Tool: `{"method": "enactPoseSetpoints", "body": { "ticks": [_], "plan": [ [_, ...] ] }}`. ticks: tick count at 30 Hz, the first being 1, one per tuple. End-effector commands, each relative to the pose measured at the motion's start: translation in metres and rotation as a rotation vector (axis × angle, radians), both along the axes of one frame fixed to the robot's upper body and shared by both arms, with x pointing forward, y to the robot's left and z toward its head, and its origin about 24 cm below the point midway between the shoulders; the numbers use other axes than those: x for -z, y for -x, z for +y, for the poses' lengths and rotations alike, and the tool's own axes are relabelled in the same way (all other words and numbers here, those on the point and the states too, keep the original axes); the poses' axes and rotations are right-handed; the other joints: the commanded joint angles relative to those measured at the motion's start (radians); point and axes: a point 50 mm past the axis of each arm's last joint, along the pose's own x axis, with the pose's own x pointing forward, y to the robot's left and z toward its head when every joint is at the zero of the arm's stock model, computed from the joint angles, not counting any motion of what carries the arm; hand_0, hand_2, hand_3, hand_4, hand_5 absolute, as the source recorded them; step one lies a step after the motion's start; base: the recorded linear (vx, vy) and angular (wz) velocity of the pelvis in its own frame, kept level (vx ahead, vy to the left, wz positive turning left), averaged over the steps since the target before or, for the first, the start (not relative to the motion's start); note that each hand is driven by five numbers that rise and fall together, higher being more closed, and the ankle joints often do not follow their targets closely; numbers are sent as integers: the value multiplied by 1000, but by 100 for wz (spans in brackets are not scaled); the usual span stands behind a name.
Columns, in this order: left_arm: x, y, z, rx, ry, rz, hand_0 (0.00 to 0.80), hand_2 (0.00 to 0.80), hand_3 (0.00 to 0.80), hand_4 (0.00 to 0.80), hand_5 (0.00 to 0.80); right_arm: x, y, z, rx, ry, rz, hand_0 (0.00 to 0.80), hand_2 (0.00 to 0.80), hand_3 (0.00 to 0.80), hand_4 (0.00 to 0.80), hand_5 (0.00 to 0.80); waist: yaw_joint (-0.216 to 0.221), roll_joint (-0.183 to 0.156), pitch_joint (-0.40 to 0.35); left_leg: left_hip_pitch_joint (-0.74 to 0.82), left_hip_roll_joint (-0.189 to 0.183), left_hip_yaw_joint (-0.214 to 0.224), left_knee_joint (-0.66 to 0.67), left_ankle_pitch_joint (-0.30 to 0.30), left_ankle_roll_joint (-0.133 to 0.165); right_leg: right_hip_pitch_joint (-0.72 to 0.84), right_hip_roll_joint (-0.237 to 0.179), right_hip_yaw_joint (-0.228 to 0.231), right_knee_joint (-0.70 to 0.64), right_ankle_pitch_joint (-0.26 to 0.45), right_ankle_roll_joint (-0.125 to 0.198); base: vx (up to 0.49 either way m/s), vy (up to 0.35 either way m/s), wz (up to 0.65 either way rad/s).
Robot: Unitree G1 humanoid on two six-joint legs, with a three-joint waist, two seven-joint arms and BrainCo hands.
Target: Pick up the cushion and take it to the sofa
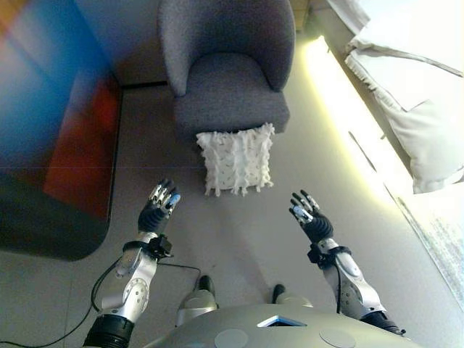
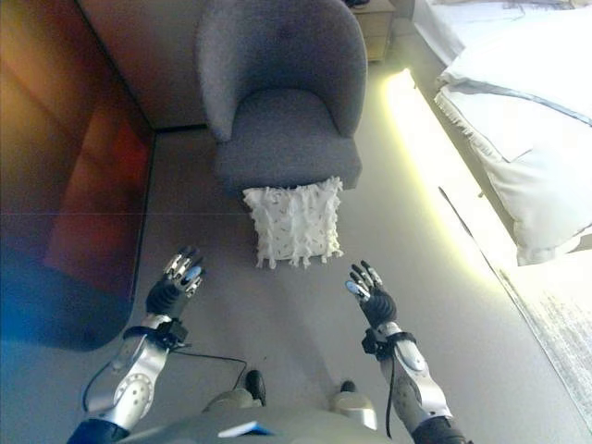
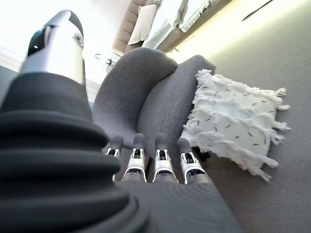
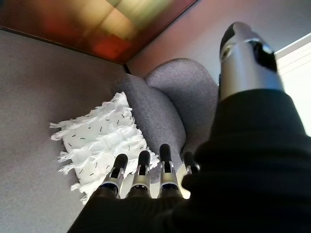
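A white fringed cushion (image 1: pixel 236 160) with small dark flecks leans upright on the floor against the front of a grey armchair (image 1: pixel 228 69). It also shows in the left wrist view (image 3: pixel 233 121) and the right wrist view (image 4: pixel 99 143). My left hand (image 1: pixel 157 206) is open, held above the floor short of the cushion and to its left. My right hand (image 1: pixel 311 217) is open, held short of the cushion and to its right. Both hands are empty and apart from the cushion.
A dark glossy cabinet (image 1: pixel 51 130) stands along the left. A bed with white bedding (image 1: pixel 417 87) runs along the right, with a lit strip at its base. Grey carpet (image 1: pixel 239 232) lies between my hands and the cushion.
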Motion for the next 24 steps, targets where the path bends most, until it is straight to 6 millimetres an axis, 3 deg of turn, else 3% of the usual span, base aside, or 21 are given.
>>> {"method": "enactPoseSetpoints", "body": {
  "ticks": [1, 10, 24],
  "plan": [
    [-22, -23, -1, -2, -65, -132, 0, 0, 0, 0, 0, -22, -24, 4, 35, -42, -136, 0, 0, 0, 0, 0, 14, 5, 11, -8, -23, -55, 12, -75, 37, -64, 25, -57, 42, 9, -22, 0, 0, 0],
    [-21, -19, 1, -10, -43, -136, 0, 0, 0, 0, 0, -19, -20, 3, 15, -7, -112, 0, 0, 0, 0, 0, 19, 11, 17, -5, -25, -67, 26, -77, 34, -46, 27, -67, 42, 1, -28, 0, 0, 0],
    [-20, -10, 3, -26, -24, -138, 0, 0, 0, 0, 0, -11, -8, 2, -2, 3, -53, 0, 0, 0, 0, 0, 16, -9, 23, 6, -28, -50, 48, -100, 43, -39, 14, -57, 50, 0, -17, 34, 43, -1]
  ]
}}
